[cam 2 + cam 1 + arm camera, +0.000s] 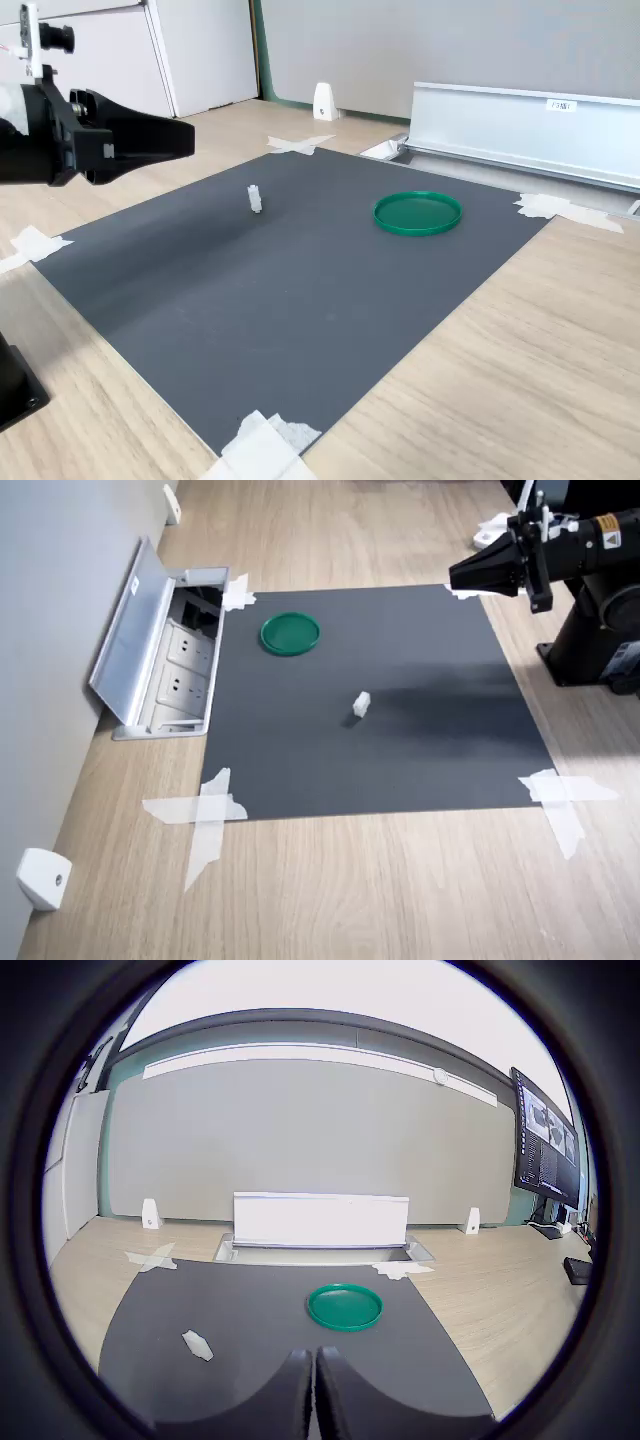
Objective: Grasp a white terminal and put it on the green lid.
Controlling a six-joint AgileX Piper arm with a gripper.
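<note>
Your gripper (455,577), fingers pressed together on nothing, hangs high over the mat's edge w/ the white terminal (361,704) well ahead and below, standing upright mid-mat, apart from the green lid (290,634).

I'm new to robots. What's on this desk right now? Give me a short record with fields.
surface: dark mat taped onto a wooden desk
white terminal: alone on the mat, untouched
green lid: flat on the mat, nothing on it, near the open socket box
gripper: shut, empty, raised above the mat's edge
task progress: not yet started
</note>
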